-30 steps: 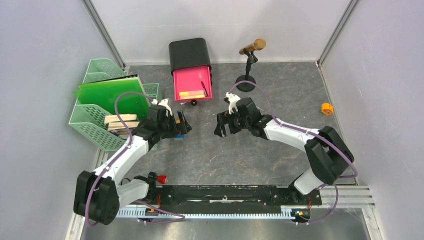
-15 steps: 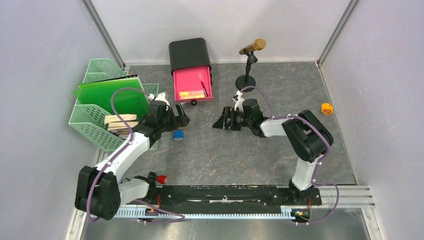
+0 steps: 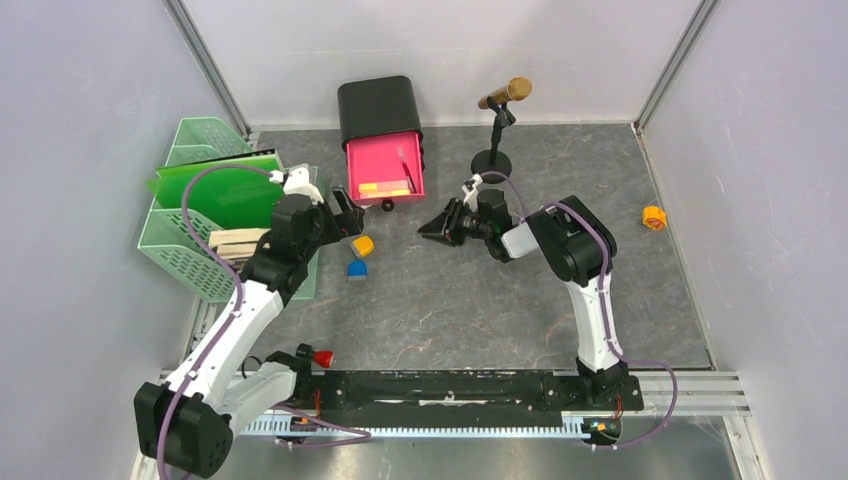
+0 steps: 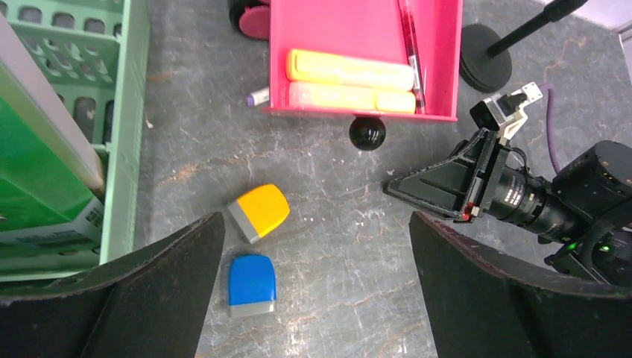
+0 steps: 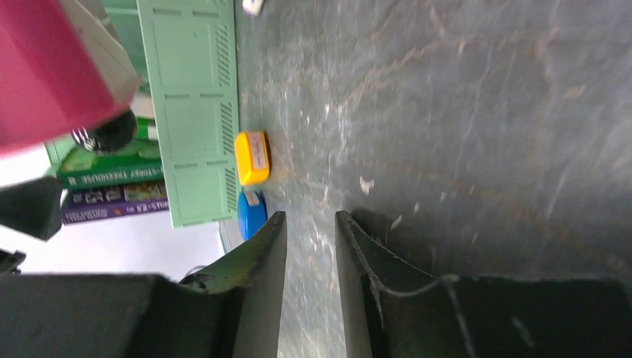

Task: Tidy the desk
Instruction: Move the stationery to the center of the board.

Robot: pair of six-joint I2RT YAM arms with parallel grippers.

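The desk (image 3: pixel 450 300) is a dark-grey marbled surface. On it, left of centre, lie a yellow block (image 3: pixel 362 245) (image 4: pixel 258 212) and a blue block (image 3: pixel 356 268) (image 4: pixel 251 284), both with grey ends. My left gripper (image 3: pixel 345 222) (image 4: pixel 313 224) hovers above them, open wide and empty. My right gripper (image 3: pixel 428 228) (image 5: pixel 309 218) lies low over the desk in front of the pink drawer (image 3: pixel 383 170) and points left. Its jaws stand close together with a narrow gap and nothing between them.
The pink drawer stands pulled out of a black box (image 3: pixel 378 105) and holds highlighters (image 4: pixel 349 69) and a pen (image 4: pixel 412 45). A mint-green tray (image 3: pixel 190 255) with a green board (image 3: pixel 225 195) stands at left. A microphone stand (image 3: pixel 491 165) stands behind the right gripper, and a small orange object (image 3: pixel 654 216) lies far right.
My left gripper has drawn back toward the tray, uncovering the yellow and blue blocks. My right gripper has moved toward the drawer, turned, and its jaws have narrowed.
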